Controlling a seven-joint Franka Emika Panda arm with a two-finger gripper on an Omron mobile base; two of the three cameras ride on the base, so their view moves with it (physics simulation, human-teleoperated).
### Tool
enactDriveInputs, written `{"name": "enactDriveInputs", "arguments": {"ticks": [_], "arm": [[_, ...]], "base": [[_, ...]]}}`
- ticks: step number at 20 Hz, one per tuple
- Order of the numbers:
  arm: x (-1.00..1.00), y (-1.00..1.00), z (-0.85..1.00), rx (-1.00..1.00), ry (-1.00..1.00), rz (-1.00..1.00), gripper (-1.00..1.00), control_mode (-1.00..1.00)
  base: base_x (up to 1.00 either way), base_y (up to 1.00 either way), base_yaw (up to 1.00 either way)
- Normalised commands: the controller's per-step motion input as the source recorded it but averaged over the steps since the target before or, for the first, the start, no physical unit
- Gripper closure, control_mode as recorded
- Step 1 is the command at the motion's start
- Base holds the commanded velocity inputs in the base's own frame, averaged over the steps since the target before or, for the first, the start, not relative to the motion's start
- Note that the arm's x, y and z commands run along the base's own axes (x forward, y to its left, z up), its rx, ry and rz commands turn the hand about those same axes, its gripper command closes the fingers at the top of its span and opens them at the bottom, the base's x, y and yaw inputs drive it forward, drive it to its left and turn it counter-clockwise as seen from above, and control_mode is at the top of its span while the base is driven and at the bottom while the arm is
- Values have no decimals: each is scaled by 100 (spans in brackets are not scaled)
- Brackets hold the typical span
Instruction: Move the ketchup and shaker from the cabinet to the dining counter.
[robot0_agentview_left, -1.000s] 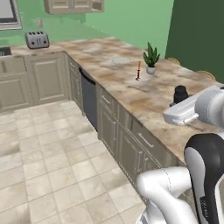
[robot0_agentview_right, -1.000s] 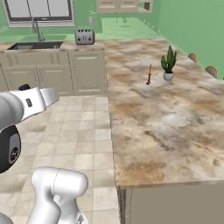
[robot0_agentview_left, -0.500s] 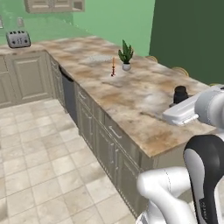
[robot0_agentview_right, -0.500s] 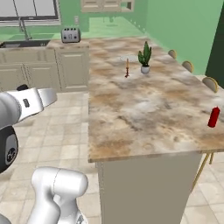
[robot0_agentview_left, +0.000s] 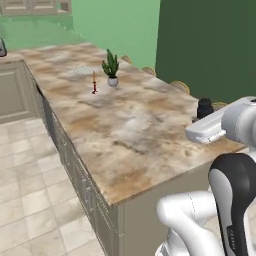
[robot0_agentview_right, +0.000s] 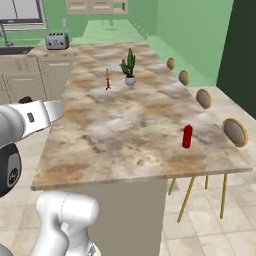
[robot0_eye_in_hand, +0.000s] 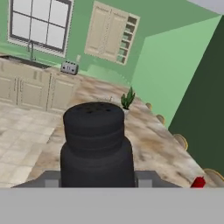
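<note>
In the hand view the black shaker (robot0_eye_in_hand: 96, 144) stands close up between the jaws, and my gripper (robot0_eye_in_hand: 97, 177) is shut on it. From the left base the shaker (robot0_agentview_left: 204, 107) pokes up above my white hand, over the near right corner of the dining counter (robot0_agentview_left: 125, 125). The red ketchup (robot0_agentview_right: 187, 136) stands upright on the dining counter (robot0_agentview_right: 125, 125) near its right edge, and its tip also peeks out as ketchup (robot0_eye_in_hand: 198, 182) low in the hand view. The tan cabinet (robot0_eye_in_hand: 111, 33) hangs on the far green wall with its doors closed.
A potted plant (robot0_agentview_right: 129, 65) and a thin orange-red candlestick (robot0_agentview_right: 107, 79) stand at the counter's far end. Round-seated stools (robot0_agentview_right: 235, 131) line its right side. A toaster (robot0_agentview_right: 56, 40) sits on the far worktop, beside a sink under a window.
The base has driven and turned, so the whole scene has shifted and the island's near end now lies in front. The shaker stays held in the gripper.
</note>
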Motion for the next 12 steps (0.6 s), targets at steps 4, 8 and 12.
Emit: {"name": "enactDriveInputs", "arguments": {"ticks": [4, 8, 12], "arm": [[0, 0, 0, 0, 0, 0, 100, 100], [0, 0, 0, 0, 0, 0, 100, 100], [0, 0, 0, 0, 0, 0, 100, 100]], "base": [[18, -100, 0], [13, -99, 1], [2, -80, 9]]}}
